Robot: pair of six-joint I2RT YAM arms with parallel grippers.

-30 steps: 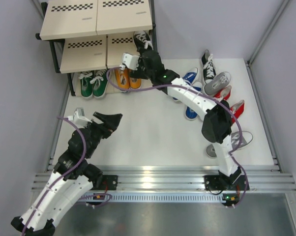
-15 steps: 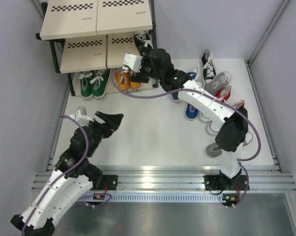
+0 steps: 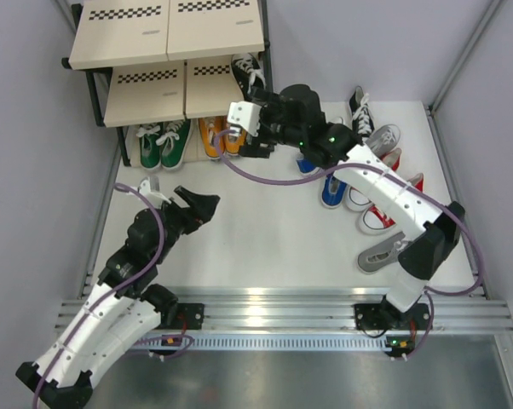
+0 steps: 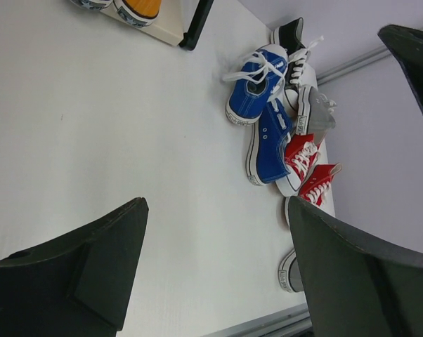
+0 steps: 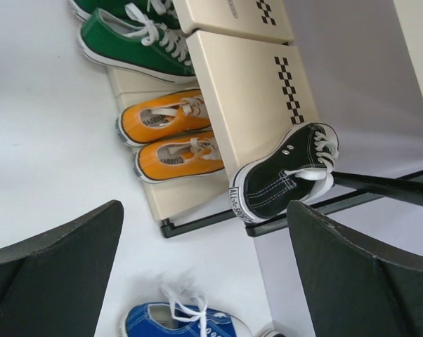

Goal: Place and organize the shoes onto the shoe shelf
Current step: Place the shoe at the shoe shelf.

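- The shoe shelf point(image 3: 167, 34) carries the green pair point(image 3: 161, 143) and the orange pair point(image 3: 220, 135) on its bottom tier, heels outward.
- My right gripper point(image 5: 204, 207) hangs just in front of the shelf, fingers spread and empty. My left gripper point(image 3: 198, 204), also spread and empty, waits well in front of the shelf.
- The blue shoes point(image 4: 257, 84), red shoes point(image 4: 303, 158) and grey shoes point(image 3: 377, 141) lie loose to the right of the shelf.
- One black shoe point(image 5: 285, 172) sits askew at the right end of the shelf's middle tier.
- I would fetch its mate point(image 3: 359, 104) next, grip it across the middle, and set it beside the first, heel outward.
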